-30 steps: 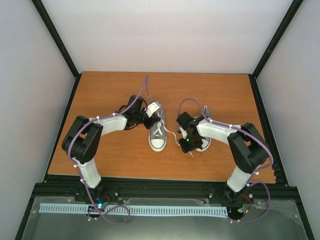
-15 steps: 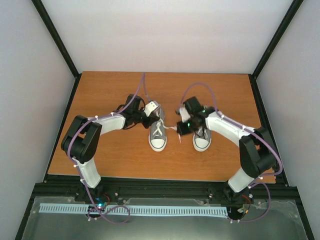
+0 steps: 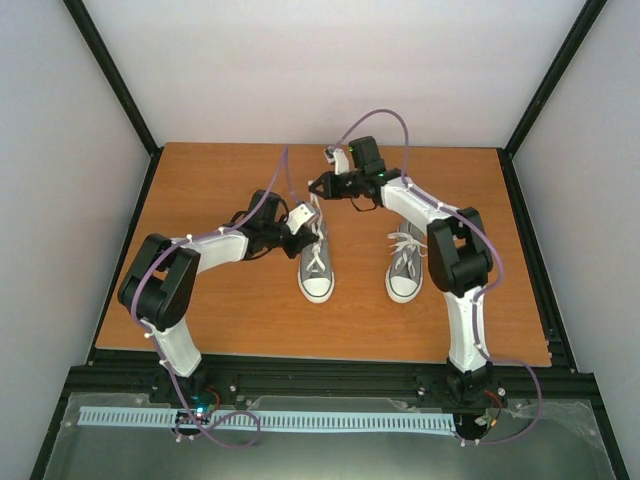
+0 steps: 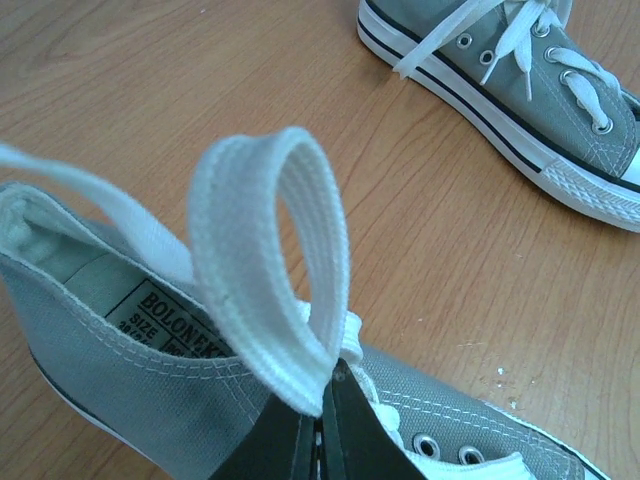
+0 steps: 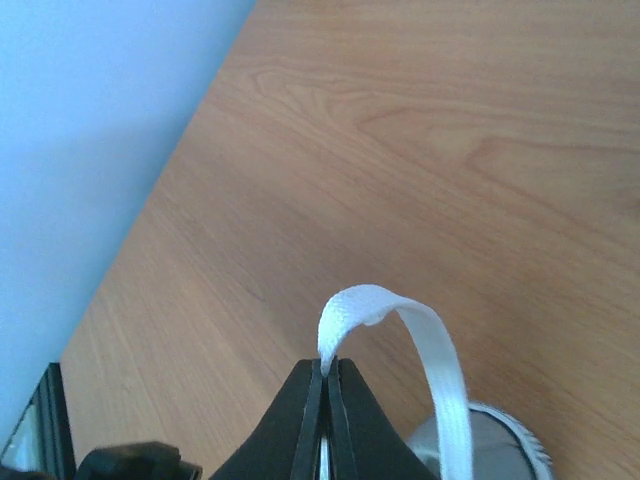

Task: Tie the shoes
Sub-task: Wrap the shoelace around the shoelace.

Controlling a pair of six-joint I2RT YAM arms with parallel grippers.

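The shoes are grey canvas sneakers with white toe caps, standing side by side, toes toward me: the left shoe (image 3: pixel 316 268) and the right shoe (image 3: pixel 405 268). In the left wrist view my left gripper (image 4: pixel 322 398) is shut on the base of a white lace loop (image 4: pixel 268 262) above the left shoe's opening (image 4: pixel 110 340); from above, this gripper (image 3: pixel 309 232) sits over that shoe's ankle. My right gripper (image 3: pixel 318 187) hovers behind the left shoe's heel, shut on a white lace (image 5: pixel 436 372) that arches out of its black tips (image 5: pixel 328 362).
The wooden table (image 3: pixel 220 300) is walled by a black frame and white panels. The right shoe (image 4: pixel 520 90) lies with loose laces at the top right of the left wrist view. The right arm's links (image 3: pixel 455 260) pass above the right shoe.
The right gripper closed and swung from between the shoes up to behind the left shoe's heel, carrying a lace. The left gripper stayed, holding its loop.
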